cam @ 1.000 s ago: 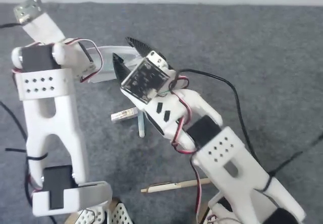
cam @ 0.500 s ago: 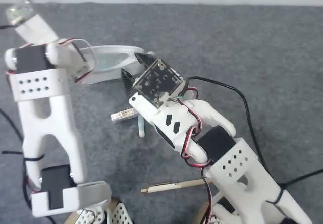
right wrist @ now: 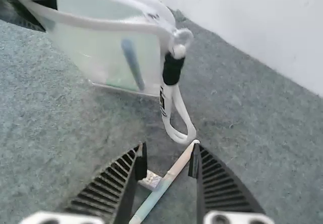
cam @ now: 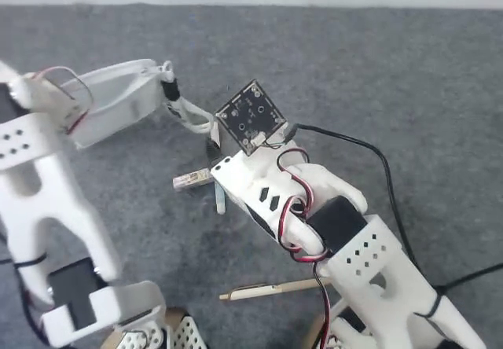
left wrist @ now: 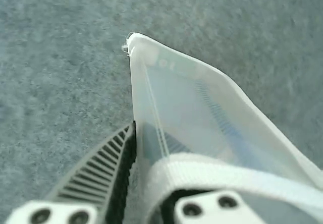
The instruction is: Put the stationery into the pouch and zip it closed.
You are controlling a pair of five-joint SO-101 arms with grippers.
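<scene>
Most of the job is left: the pouch [cam: 118,101], clamped in the left gripper [left wrist: 150,151], hangs open above the table with one blue pen [right wrist: 132,62] inside. The right gripper [right wrist: 167,152], jaws part open, is well above a pale pen [right wrist: 166,181]. A tan pen [cam: 271,288] and a small tube [cam: 192,179] lie loose.
</scene>
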